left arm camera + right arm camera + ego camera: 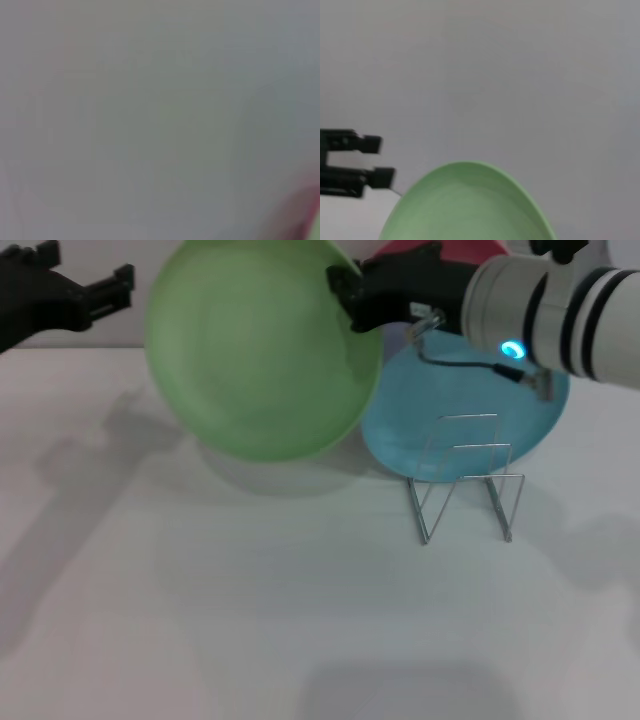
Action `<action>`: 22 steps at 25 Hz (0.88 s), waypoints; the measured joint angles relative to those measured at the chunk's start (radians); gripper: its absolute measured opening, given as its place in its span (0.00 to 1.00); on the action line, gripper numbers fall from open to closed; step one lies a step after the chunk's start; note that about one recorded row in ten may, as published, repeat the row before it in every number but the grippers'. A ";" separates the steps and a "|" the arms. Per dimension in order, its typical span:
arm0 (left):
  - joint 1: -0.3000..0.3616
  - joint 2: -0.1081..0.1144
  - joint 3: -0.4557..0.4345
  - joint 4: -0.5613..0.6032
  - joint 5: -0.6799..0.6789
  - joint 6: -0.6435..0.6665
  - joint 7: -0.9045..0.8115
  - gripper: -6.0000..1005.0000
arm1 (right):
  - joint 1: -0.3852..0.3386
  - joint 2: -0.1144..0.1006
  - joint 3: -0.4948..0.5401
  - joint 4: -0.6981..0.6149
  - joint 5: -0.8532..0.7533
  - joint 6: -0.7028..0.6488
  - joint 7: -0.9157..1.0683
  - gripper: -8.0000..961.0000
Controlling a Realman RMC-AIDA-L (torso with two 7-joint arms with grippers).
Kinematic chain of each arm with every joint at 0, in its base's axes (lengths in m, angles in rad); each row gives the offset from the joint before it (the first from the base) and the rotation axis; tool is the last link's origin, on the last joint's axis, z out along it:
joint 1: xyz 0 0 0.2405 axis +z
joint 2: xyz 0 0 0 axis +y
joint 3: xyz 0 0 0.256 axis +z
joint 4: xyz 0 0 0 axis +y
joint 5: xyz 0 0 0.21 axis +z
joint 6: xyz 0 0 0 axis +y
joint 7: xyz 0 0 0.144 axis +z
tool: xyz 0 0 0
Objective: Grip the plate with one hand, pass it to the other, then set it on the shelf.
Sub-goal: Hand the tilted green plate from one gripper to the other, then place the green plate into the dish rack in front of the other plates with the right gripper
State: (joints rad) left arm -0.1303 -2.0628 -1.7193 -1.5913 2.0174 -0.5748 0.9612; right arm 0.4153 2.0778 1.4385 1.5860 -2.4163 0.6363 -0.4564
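Note:
The light green plate (262, 350) hangs in the air above the table, held at its right rim by my right gripper (352, 292), the black one on the thick white arm with the blue ring light. The plate's rim also shows in the right wrist view (470, 205). My left gripper (122, 288), slim and black, is open and empty at the upper left, apart from the plate's left rim; it also shows in the right wrist view (377, 160). The silver wire rack (466, 478) stands on the table below my right arm. The left wrist view shows grey blur with a pink-red and green edge at the lower right.
A teal plate (450, 440) stands upright in the rack. A pink-red object (455, 250) shows at the back, partly hidden by my right arm.

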 joint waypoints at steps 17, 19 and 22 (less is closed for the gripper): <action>0.004 -0.004 -0.014 0.116 -0.005 0.172 0.009 0.86 | 0.002 -0.005 0.120 0.205 -0.115 0.225 -0.157 0.08; 0.002 -0.004 -0.013 0.132 -0.005 0.181 0.009 0.86 | 0.002 -0.005 0.140 0.250 -0.109 0.277 -0.226 0.08; 0.000 -0.005 -0.012 0.143 -0.007 0.191 0.009 0.86 | -0.001 -0.005 0.163 0.304 -0.107 0.353 -0.324 0.08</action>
State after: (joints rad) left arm -0.1306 -2.0674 -1.7314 -1.4484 2.0107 -0.3838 0.9704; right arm 0.4139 2.0732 1.6016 1.8904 -2.5237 0.9894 -0.7804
